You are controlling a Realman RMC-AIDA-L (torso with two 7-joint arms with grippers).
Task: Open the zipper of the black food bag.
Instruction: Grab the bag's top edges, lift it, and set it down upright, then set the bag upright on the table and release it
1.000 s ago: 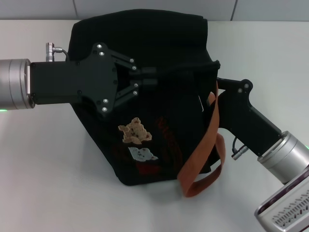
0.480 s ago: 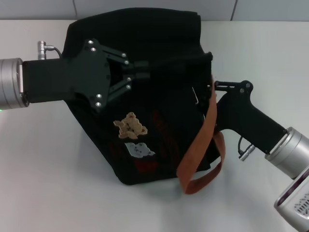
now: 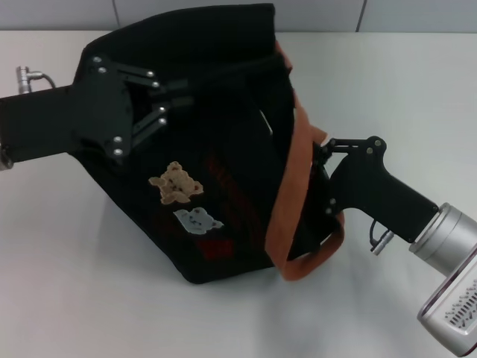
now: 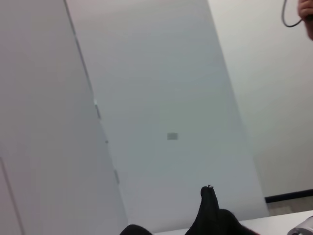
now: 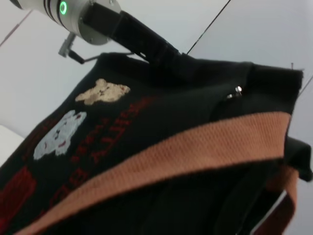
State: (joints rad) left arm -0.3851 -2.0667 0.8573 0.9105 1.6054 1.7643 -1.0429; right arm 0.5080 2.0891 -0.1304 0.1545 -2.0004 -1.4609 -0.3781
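The black food bag (image 3: pixel 223 171) stands tilted on the white table, its tan and white bear patches (image 3: pixel 176 183) facing me. My left gripper (image 3: pixel 181 101) reaches in from the left and is shut on the zipper line at the bag's top mouth; no pull tab shows between the fingers. My right gripper (image 3: pixel 322 175) presses against the bag's right end, beside the orange-brown strap (image 3: pixel 287 201). In the right wrist view the bag (image 5: pixel 146 122) and strap (image 5: pixel 186 152) fill the picture, with the left gripper (image 5: pixel 166 51) at its top edge. Black bag fabric (image 4: pixel 208 215) shows in the left wrist view.
A small silver pull (image 5: pixel 238 90) sits on the bag's face above the strap. The white table (image 3: pixel 89 283) spreads around the bag, and a grey wall (image 3: pixel 402 15) rises at its far edge.
My left gripper has moved left, dragging the bag's top with it. The bag slid and swung left, the strap swung up across its right end, and the right gripper sank a little.
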